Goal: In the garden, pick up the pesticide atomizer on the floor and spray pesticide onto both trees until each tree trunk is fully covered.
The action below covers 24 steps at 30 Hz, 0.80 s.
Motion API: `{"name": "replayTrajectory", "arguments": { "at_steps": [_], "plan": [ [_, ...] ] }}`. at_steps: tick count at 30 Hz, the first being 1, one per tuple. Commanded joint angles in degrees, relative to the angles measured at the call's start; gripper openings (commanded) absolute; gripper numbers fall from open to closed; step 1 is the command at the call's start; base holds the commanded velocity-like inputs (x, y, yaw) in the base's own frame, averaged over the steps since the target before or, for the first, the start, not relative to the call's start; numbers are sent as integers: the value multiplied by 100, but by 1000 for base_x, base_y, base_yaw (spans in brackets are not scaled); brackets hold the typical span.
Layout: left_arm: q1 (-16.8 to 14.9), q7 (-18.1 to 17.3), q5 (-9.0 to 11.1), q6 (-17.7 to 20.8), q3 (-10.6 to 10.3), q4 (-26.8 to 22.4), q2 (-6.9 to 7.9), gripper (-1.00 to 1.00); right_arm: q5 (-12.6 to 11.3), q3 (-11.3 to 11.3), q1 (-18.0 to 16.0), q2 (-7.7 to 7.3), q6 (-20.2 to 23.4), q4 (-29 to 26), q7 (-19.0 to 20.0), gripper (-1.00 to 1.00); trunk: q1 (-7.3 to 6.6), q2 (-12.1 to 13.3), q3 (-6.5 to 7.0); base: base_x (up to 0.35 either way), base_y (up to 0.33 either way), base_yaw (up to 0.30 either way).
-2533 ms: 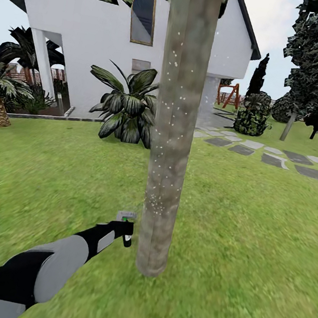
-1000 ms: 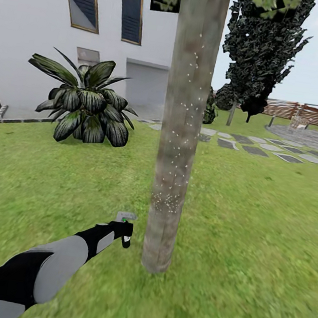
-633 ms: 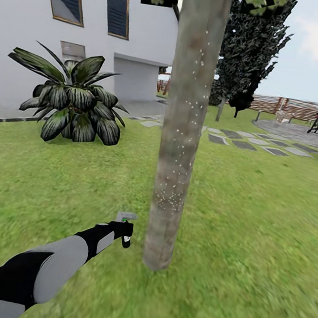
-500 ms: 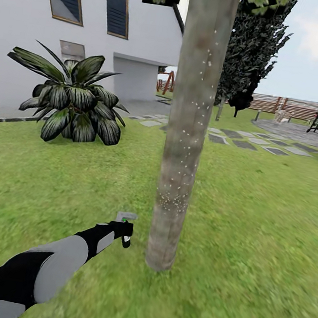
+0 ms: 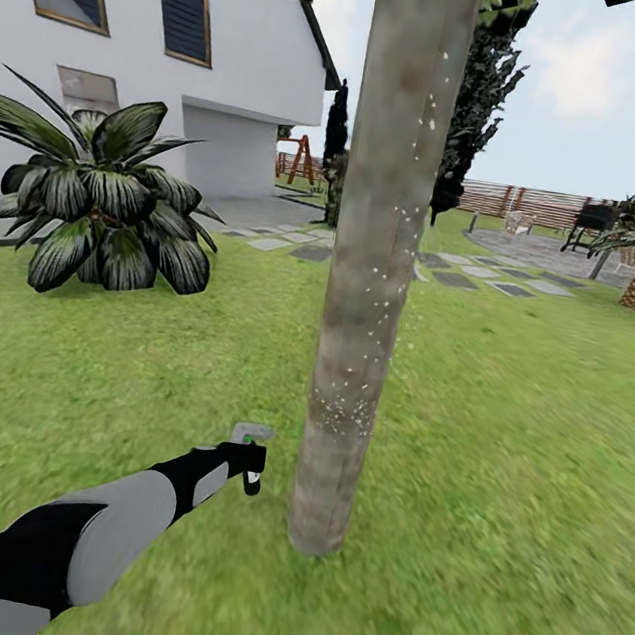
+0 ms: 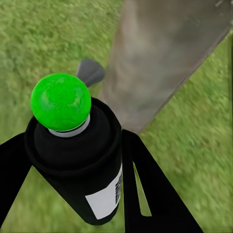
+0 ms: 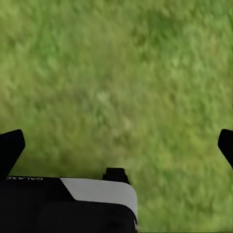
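Left gripper (image 6: 73, 160) fingers pinching pesticide atomizer (image 6: 77, 165) at body, green cap up, nozzle toward tree trunk (image 5: 370, 264) just beside: spraying stance, judged. White pesticide specks (image 5: 345, 412) on trunk, thickest low, sparse higher; coverage judged partial. Right gripper (image 7: 116, 145) fingers spread, empty, over lawn (image 7: 121, 73), idle.

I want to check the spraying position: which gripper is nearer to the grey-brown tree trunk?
The left. The left gripper, shut on the black spray bottle, is just beside the grey-brown tree trunk, near its base. The right gripper faces only grass.
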Motion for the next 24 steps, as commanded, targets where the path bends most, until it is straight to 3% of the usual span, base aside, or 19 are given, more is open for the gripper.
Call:
{"name": "replayTrajectory", "arguments": {
  "at_steps": [1,4,13,24],
  "plan": [
    [0,-22,-59,29,51,-15,1,-100,17,44,-13,4,-30,31,-41,100,3,-8,-9,106,349,-295],
    [0,-22,-59,29,51,-12,1,-100,17,44,-13,4,-30,30,-41,100,3,-8,-9,48,350,-290],
    [0,-22,-59,22,53,-20,10,-100,17,44,-13,4,-30,29,-41,100,3,-8,-9,2,350,-89],
    [0,-22,-59,21,51,-20,10,-100,17,44,-13,4,-30,30,-41,100,3,-8,-9,0,350,-283]
  ]
}}
